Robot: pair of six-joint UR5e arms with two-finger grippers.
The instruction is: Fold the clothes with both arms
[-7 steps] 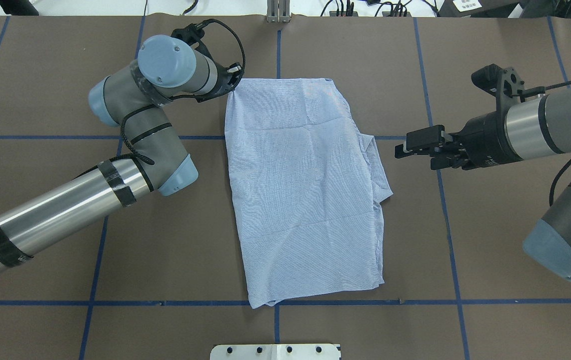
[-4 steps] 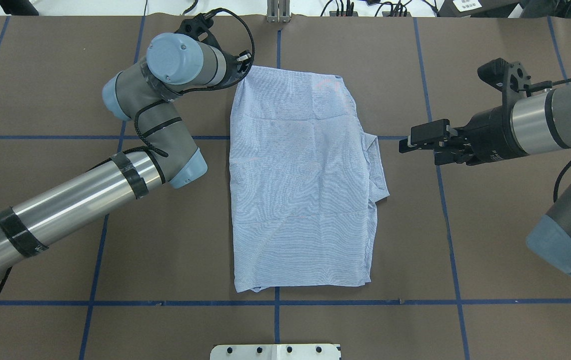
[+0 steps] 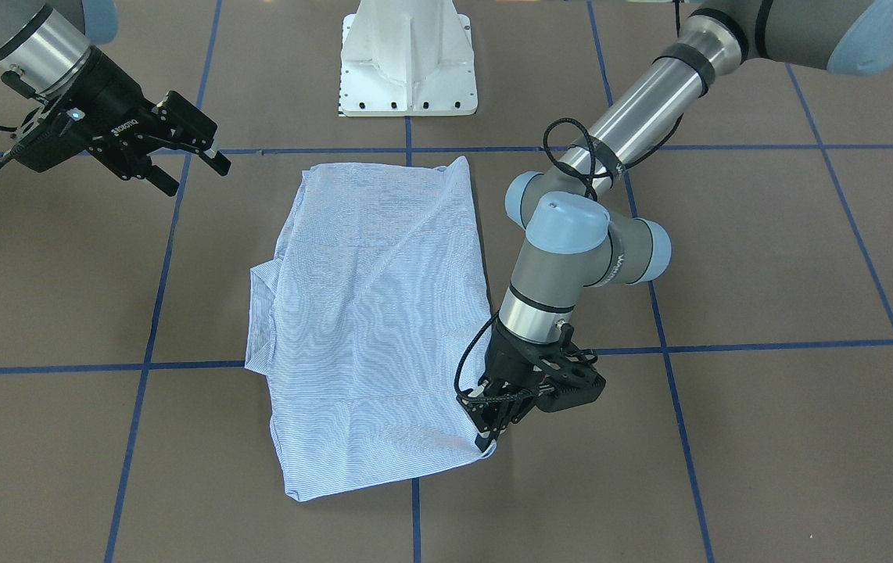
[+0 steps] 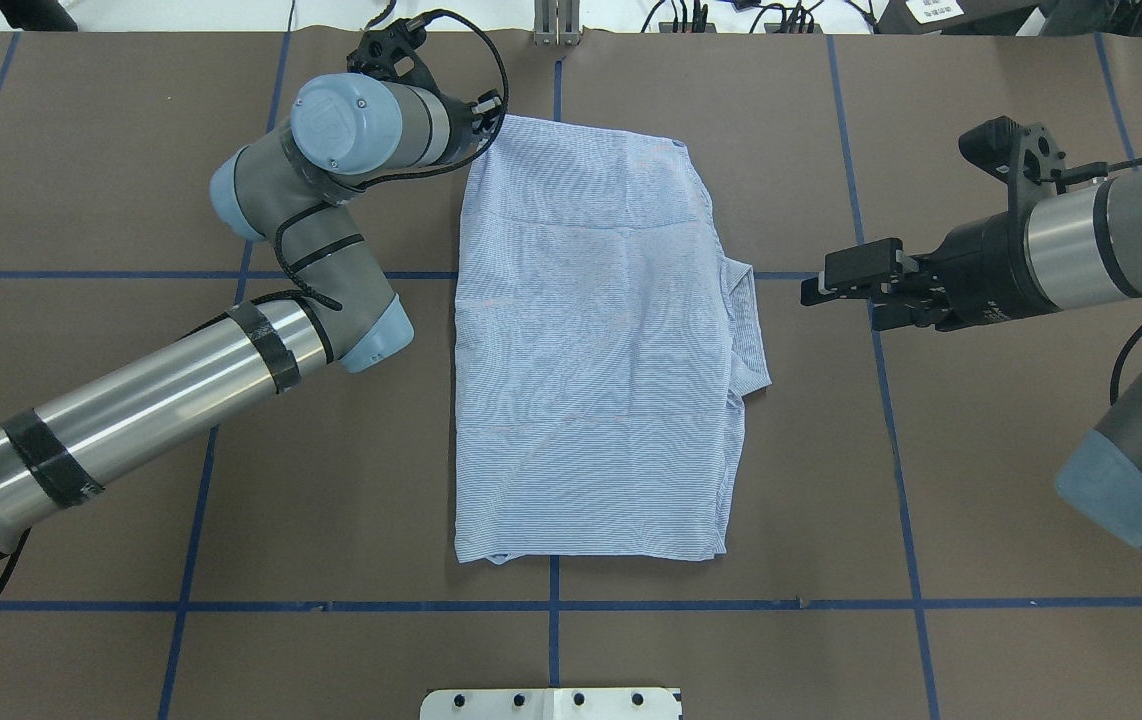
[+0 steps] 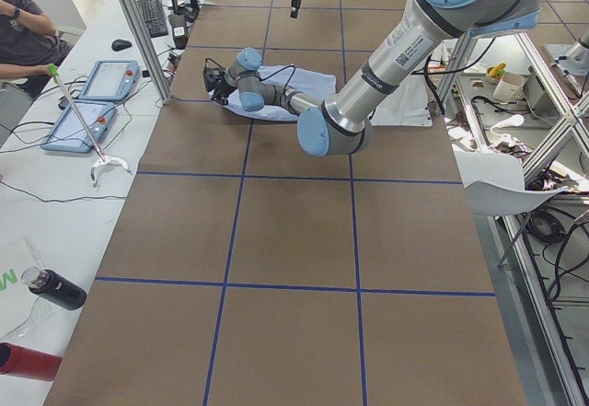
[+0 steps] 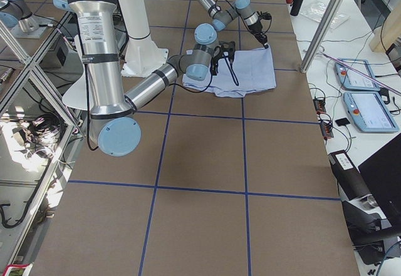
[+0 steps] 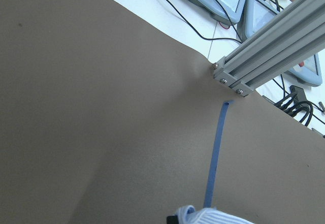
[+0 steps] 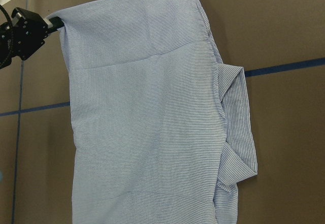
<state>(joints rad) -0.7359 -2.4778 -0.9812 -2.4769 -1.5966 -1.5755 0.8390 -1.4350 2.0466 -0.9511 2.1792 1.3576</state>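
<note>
The clothes, one light blue-and-white striped shirt (image 4: 591, 340), lie folded into a long rectangle at the table's middle, with the collar part bunched out on the right side (image 4: 746, 340). My left gripper (image 4: 491, 105) is shut on the shirt's far left corner, seen low over the table in the front-facing view (image 3: 485, 438) and in the right wrist view (image 8: 48, 21). A bit of striped cloth (image 7: 213, 216) shows at the bottom of the left wrist view. My right gripper (image 4: 816, 285) hovers open and empty to the right of the shirt (image 3: 368, 328), apart from it (image 3: 196, 160).
The white pedestal base (image 3: 407, 70) stands at the robot's side of the table. Blue tape lines (image 4: 551, 605) cross the brown surface. An aluminium post (image 7: 264, 56) rises at the far edge. Tablets (image 6: 366, 94) and a seated person (image 5: 23, 29) are beyond it.
My left gripper has pulled the shirt's corner toward the far edge. The whole shirt slid away from the robot and straightened. The right gripper drew back slightly to the right.
</note>
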